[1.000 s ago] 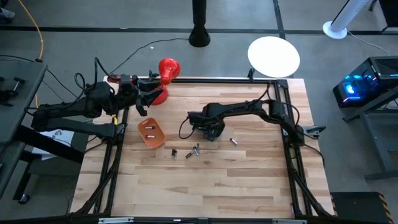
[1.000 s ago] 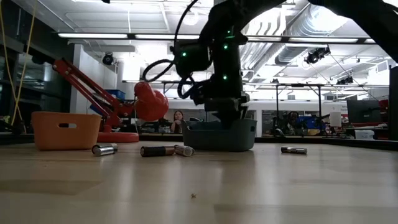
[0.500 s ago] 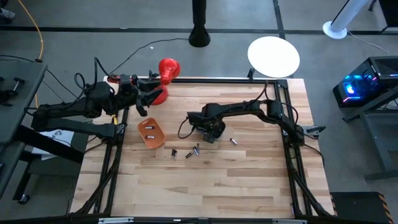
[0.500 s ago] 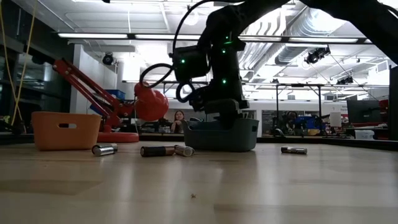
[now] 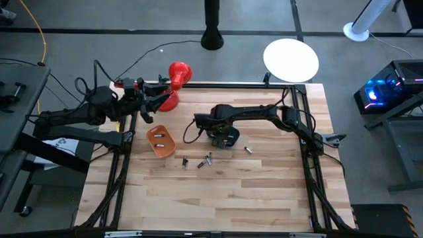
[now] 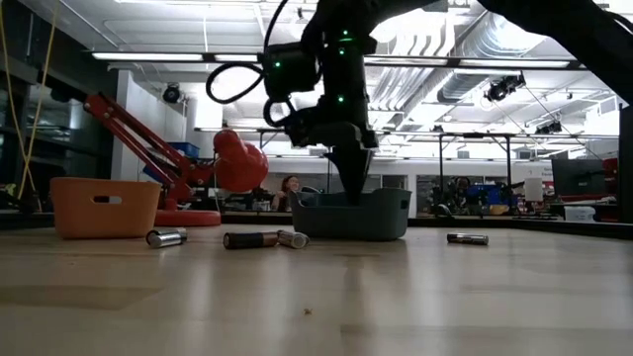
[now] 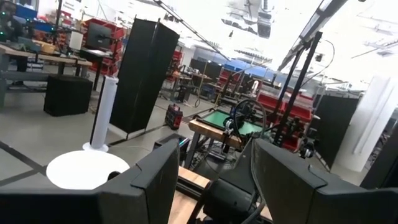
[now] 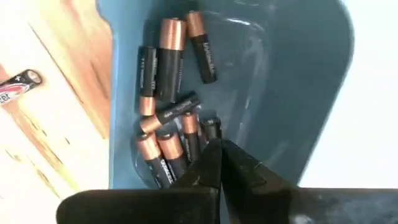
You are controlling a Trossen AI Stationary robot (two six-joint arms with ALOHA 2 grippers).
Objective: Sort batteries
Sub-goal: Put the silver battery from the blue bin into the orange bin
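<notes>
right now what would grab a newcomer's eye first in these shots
The right gripper hangs shut over the teal plastic bin at mid-table, above a heap of copper-topped black batteries in it. A few loose batteries lie on the wooden table beside the orange plastic bin, while the left gripper waits, open, by the red lamp.

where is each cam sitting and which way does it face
High: overhead, straight down on the table, both arms showing.
Low: table height, level across; right gripper hangs into the teal bin.
Left wrist: faces the room past its open fingers.
Right wrist: looks down into the teal bin at batteries, fingertips together.
High and low share the orange bin.
</notes>
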